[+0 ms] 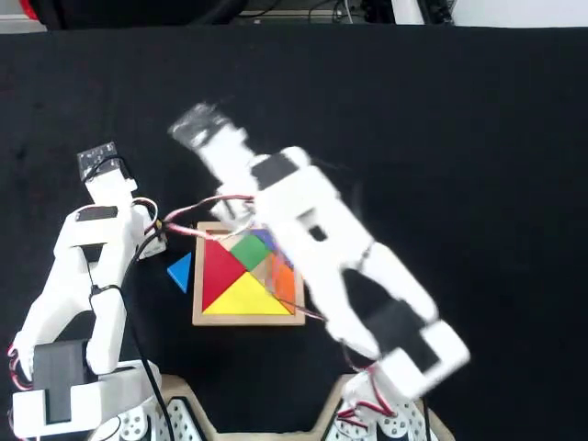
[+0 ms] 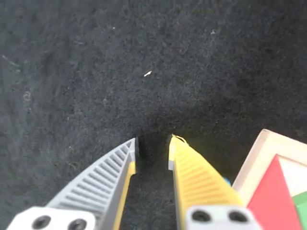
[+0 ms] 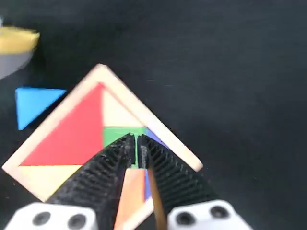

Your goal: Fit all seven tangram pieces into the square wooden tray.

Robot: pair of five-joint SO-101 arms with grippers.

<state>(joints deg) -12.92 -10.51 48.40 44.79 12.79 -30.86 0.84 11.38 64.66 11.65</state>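
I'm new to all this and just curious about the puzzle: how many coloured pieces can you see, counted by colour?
Red triangle: 1
Yellow triangle: 1
Green square: 1
Orange piece: 1
Blue: 2, a dark blue piece in the square wooden tray and a light blue triangle on the black cloth beside it
Total: 6 seen; the right arm covers part of the tray.
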